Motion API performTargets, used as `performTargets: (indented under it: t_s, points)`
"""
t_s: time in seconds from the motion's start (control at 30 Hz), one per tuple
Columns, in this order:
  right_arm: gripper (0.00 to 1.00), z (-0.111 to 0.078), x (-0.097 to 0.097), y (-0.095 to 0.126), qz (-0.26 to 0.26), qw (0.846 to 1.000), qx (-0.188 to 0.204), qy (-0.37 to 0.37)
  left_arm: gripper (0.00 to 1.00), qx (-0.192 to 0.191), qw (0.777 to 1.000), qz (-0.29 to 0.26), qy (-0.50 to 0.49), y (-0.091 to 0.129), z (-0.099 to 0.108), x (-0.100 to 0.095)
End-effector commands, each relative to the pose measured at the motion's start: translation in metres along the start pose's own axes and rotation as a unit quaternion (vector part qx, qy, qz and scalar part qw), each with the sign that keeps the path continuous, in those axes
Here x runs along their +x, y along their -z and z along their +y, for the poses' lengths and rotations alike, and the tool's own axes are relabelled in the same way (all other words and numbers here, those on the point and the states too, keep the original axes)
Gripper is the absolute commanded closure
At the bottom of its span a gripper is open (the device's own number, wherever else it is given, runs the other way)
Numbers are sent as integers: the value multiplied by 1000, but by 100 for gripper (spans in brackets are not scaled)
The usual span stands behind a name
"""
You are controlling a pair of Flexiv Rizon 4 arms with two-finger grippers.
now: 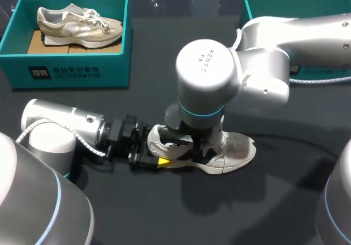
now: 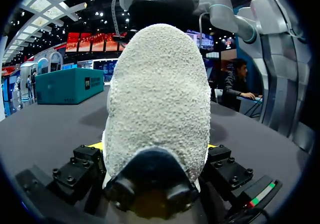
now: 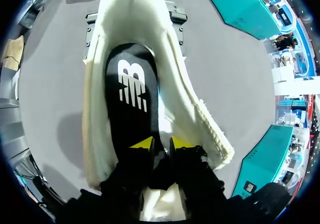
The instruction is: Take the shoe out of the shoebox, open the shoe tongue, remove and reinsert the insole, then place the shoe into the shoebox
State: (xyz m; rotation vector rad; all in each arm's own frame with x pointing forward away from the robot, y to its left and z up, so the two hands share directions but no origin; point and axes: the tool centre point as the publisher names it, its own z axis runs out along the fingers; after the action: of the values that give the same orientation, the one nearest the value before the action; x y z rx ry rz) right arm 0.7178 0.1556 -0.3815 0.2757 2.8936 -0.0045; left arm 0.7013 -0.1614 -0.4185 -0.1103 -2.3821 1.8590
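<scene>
The silver left arm (image 1: 60, 127) lies low along the black table (image 1: 274, 201). Its left gripper (image 1: 156, 154) is clamped from both sides on the nubbly heel of the white lace-up sneaker (image 1: 233, 152). That shoe stands upright on the table near the middle, toe pointing away from that arm. The right arm's gripper (image 3: 162, 144) comes down into the shoe's mouth, over the black insole with a white logo (image 3: 130, 98). I cannot tell whether it pinches the insole. Well apart, at the far left, the teal cardboard shoebox (image 1: 71, 72) holds a second cream sneaker (image 1: 77, 23).
</scene>
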Motion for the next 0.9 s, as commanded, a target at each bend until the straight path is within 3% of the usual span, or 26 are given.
performTargets:
  t_s: [0.03,0.47,0.73,0.83,0.9]
  points:
    - [77,7,0,-11,16,1000,-3,11,100,0,1000,0,0,-1,2,-1]
    - [65,15,11,-34,83,996,-7,28,100,0,1000,0,0,-1,2,-1]
    - [76,9,32,-46,158,987,-10,28,100,0,1000,0,0,-1,2,-1]
    - [86,6,43,-47,173,985,-14,23,100,0,1000,0,0,-1,2,-1]
    - [100,4,50,-49,181,983,-14,20,100,0,1000,0,0,-1,2,-1]
